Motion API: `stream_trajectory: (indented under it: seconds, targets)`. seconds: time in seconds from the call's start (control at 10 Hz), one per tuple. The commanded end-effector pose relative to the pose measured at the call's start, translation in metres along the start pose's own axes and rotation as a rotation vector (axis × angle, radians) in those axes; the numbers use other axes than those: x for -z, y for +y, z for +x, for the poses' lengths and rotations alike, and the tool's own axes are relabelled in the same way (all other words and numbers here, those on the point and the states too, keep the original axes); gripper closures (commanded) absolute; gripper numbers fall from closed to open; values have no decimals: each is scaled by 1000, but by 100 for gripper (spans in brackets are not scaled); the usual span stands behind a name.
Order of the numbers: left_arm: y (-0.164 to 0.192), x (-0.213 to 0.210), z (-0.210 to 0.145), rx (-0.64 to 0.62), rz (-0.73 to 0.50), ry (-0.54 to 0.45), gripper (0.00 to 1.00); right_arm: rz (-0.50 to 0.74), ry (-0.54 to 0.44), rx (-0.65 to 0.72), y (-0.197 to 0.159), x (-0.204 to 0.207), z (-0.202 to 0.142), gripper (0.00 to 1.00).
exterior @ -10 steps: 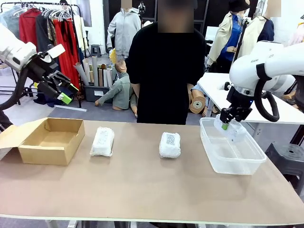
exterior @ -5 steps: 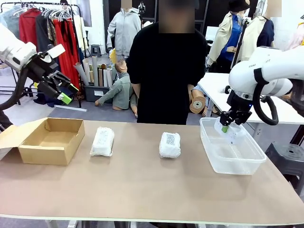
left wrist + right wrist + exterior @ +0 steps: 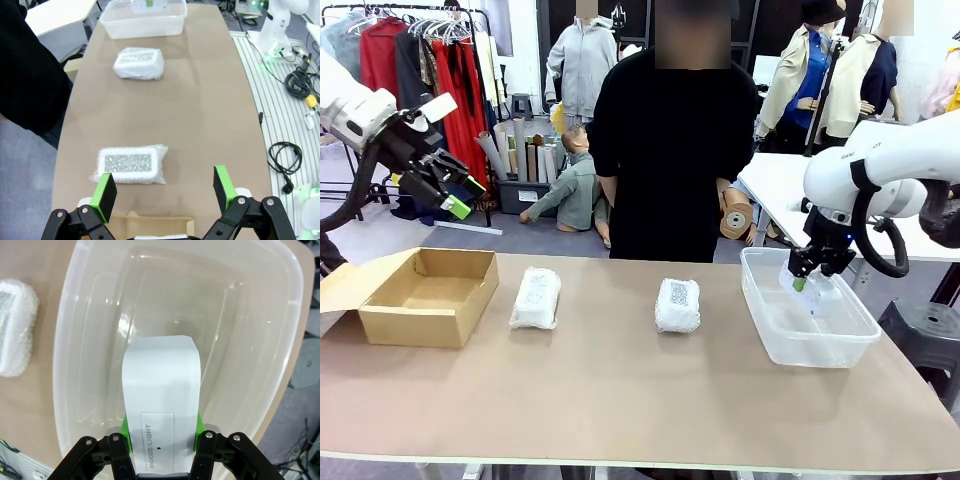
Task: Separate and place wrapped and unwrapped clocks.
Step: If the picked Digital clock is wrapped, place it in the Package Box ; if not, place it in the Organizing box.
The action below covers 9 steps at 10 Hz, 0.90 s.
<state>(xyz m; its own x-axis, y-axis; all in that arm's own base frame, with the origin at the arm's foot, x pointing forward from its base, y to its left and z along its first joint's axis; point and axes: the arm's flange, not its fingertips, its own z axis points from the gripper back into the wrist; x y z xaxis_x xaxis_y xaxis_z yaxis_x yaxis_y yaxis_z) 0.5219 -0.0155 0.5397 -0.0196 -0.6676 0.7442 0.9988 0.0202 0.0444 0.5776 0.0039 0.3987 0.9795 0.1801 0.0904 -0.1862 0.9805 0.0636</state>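
Brown tabletop, clothes racks behind: two bubble-wrapped white clocks lie between brown cardboard box and clear plastic tub. Right gripper clamps the bare smooth white rounded clock over the tub; left gripper gapes open.

We read "SNOOZE/LIGHT" in a framed panel on the bare white clock. The wrapped clock near the surface's middle shows a grey display face through its bubble wrap. No other print is legible.
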Motion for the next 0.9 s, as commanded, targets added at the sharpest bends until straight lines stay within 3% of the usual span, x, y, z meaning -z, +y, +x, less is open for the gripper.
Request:
stream_trajectory:
  seconds: [0.0, 0.8]
  targets:
    - [0, -1, 1, 1, 5, -3, 0, -23, 0, 46, -2, 2, 14, 100]
    - [0, -1, 1, 1, 5, -3, 0, -29, 76, 88, 3, 45, 13, 100]
